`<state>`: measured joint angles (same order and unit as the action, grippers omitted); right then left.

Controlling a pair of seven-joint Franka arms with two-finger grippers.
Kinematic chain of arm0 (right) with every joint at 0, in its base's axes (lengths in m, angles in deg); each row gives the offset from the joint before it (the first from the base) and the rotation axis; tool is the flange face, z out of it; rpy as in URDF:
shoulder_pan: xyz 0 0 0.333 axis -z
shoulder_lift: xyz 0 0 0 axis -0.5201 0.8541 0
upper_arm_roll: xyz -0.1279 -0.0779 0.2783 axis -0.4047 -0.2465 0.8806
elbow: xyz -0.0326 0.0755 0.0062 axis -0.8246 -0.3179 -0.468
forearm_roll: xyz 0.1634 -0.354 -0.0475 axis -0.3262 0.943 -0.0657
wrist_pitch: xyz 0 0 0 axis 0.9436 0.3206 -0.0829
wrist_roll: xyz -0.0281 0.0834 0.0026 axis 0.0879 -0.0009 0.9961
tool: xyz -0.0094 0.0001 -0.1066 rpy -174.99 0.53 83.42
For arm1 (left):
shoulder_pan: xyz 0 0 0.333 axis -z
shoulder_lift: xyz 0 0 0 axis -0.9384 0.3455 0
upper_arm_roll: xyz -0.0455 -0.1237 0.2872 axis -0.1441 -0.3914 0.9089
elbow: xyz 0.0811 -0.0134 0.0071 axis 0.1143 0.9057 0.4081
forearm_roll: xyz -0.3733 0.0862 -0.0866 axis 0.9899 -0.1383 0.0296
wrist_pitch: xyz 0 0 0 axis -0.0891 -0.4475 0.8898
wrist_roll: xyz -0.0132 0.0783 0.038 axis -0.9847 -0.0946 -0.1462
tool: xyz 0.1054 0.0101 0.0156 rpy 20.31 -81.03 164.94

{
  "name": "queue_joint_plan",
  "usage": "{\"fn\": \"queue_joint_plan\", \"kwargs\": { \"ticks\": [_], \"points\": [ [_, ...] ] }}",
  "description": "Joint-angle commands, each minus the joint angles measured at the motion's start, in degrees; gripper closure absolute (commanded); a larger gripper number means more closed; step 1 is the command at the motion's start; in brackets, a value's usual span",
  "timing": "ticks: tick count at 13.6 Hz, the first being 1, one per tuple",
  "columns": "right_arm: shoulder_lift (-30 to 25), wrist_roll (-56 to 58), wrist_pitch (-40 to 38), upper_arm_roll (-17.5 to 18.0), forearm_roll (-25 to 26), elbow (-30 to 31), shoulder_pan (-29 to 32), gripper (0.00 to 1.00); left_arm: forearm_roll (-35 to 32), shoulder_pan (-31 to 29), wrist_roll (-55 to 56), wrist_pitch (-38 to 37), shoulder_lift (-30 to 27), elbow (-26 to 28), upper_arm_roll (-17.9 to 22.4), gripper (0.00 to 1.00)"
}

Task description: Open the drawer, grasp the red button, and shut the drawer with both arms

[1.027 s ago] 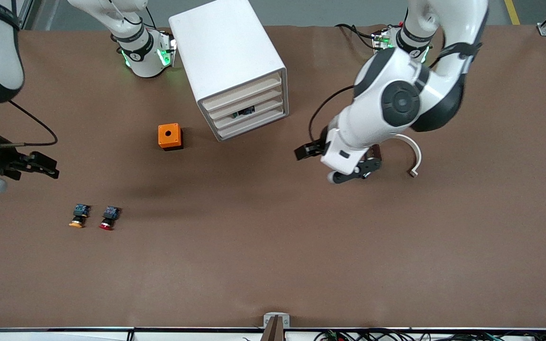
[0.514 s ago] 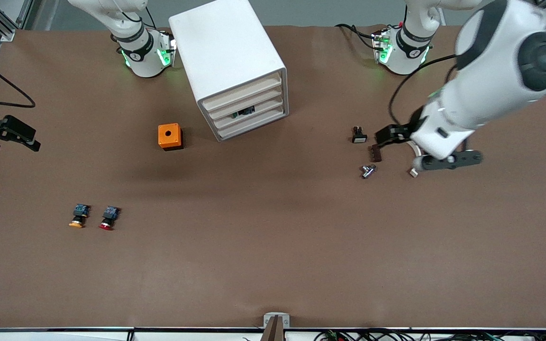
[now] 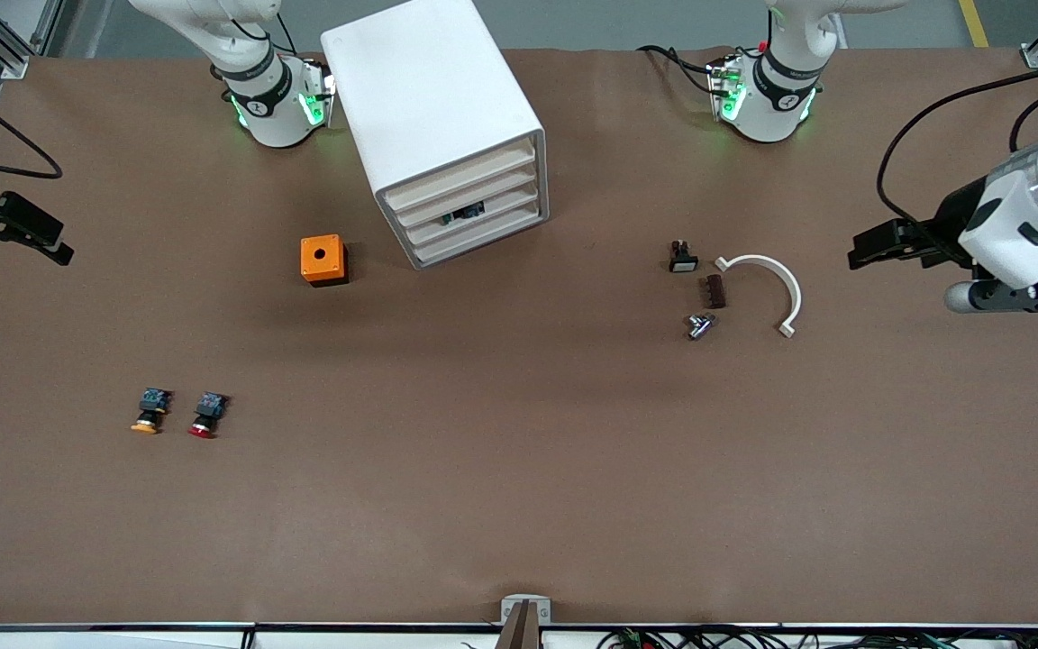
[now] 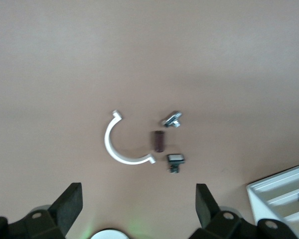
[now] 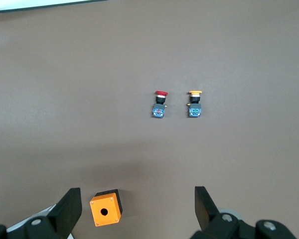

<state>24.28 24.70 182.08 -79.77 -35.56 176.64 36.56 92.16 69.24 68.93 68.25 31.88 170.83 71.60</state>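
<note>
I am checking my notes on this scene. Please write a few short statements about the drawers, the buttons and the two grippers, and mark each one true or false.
1. All four white plastic drawers of the boxy white cabinet are shut. True.
2. The small red-capped push button lies inside a drawer. False: it lies on the brown table, beside the orange-yellow-capped button.
3. The left gripper holds the curved white plastic piece. False: its fingers are open and empty.
4. The right gripper is open. True.
5. The orange cube with a round hole stands on the cabinet. False: it stands on the table.
</note>
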Motion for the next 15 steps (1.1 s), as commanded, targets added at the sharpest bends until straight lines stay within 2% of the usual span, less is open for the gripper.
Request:
{"fn": "queue_joint_plan", "kwargs": {
  "ticks": [1,6,8,15],
  "points": [
    [-1.2,-1.0,-0.2,0.2,0.1,0.8,0.2,0.00,-1.4,-4.1,-6.7,0.7,-7.9,8.8,-0.6,0.00],
    [-0.8,0.4,-0.1,0.1,0.0,0.8,0.2,0.00,-1.4,-3.7,-8.6,7.9,-9.8,12.8,1.7,0.00],
    [-1.0,0.4,-0.2,0.1,0.0,0.8,0.3,0.00,-2.3,-0.8,-8.5,10.7,-9.7,12.6,4.3,0.00],
    [-1.1,0.2,-0.1,0.0,0.1,0.8,0.5,0.00,-3.8,-0.4,-8.1,11.8,-9.6,9.0,4.6,0.00]
  ]
}}
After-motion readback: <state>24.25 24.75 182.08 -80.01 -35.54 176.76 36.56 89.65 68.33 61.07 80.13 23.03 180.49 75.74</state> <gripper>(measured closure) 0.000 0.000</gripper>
